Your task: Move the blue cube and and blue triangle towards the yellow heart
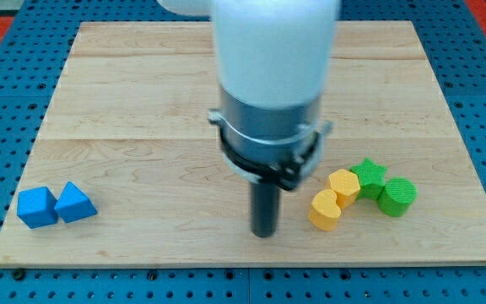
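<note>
Tabletop (142, 101): bare wood between blue cube (37, 207) with blue triangle (76, 203) and yellow heart (325, 210); only my tip (264, 233) stands in that lane, near heart.

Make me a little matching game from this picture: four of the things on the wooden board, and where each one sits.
Things:
1. blue cube
2. blue triangle
3. yellow heart
4. my tip

Places:
A. just left of the yellow heart, apart from it
B. farthest toward the view's left
C. lowest of the cluster at the view's right
D. touching the cube's right side

Pairs: 1-B, 2-D, 3-C, 4-A
</note>
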Robot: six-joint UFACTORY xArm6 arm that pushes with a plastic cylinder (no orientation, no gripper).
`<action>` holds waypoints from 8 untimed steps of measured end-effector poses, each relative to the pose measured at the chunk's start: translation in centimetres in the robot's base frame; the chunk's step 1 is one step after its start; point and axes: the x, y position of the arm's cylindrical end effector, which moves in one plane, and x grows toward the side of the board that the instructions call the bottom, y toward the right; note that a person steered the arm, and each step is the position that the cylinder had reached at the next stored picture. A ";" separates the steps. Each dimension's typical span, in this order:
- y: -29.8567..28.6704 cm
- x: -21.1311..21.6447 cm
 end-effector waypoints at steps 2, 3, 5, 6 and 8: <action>8.8 -1.0; 10.2 -1.3; 1.5 3.1; -3.8 2.9; -30.2 2.3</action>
